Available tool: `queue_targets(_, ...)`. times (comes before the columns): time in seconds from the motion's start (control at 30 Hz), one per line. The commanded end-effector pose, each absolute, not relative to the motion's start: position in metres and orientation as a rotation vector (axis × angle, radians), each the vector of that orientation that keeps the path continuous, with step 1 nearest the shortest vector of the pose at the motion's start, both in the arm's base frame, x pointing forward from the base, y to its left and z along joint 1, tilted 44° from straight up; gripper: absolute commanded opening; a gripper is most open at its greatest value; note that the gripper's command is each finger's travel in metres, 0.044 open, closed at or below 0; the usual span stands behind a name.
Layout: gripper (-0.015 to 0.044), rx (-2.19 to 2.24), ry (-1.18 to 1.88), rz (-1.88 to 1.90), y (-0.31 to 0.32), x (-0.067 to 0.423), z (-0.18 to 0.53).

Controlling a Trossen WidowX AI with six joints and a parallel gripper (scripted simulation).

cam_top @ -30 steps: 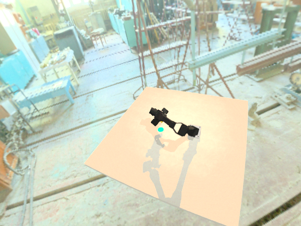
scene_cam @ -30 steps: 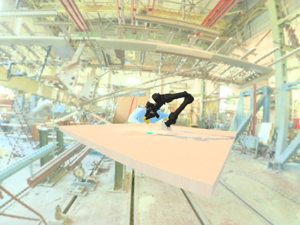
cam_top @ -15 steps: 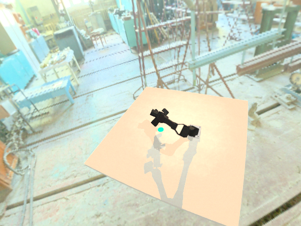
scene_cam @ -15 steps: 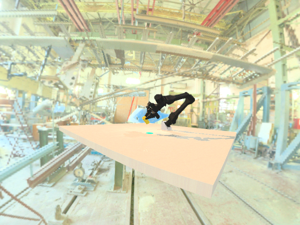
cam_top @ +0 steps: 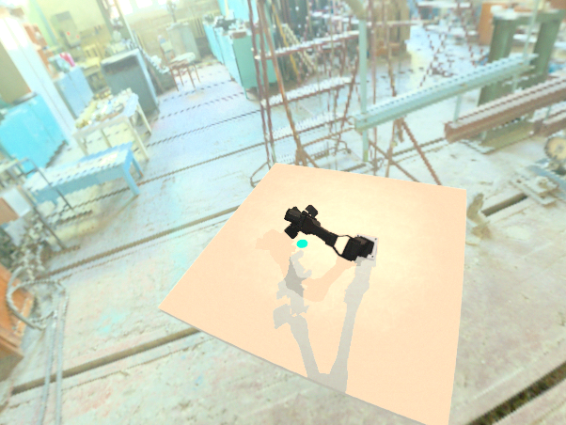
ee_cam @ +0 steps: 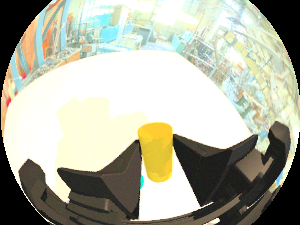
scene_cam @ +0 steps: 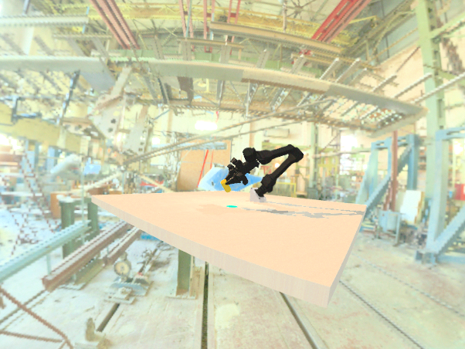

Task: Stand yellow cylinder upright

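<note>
My gripper is shut on the yellow tall cylinder. In the wrist view the cylinder stands between the two dark fingers and sticks out past them. In the exterior view it hangs tilted below the fingers, well above the table. The cyan circle is a small disc on the table, just below and a little to one side of the gripper. In the top view the arm's head hides the cylinder. Only an edge of the circle is in the wrist view.
The arm's base stands on the table beyond the circle. The table's edges are some way off on all sides. A workshop hall fills the background.
</note>
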State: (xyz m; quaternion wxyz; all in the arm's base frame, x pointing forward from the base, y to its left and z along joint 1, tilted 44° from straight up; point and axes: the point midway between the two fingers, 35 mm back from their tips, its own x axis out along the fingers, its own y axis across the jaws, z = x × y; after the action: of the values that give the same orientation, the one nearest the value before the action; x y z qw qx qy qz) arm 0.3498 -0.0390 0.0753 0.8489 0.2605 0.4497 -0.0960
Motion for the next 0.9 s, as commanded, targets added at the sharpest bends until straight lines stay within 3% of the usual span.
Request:
queue_targets(0.0, 0.0105, 0.551, 0.921, -0.217, -0.0393, 0.3489, 0.0761)
queue_targets(0.87, 0.0105, 0.586, 0.737, -0.266, -0.0373, 0.3440, 0.0844)
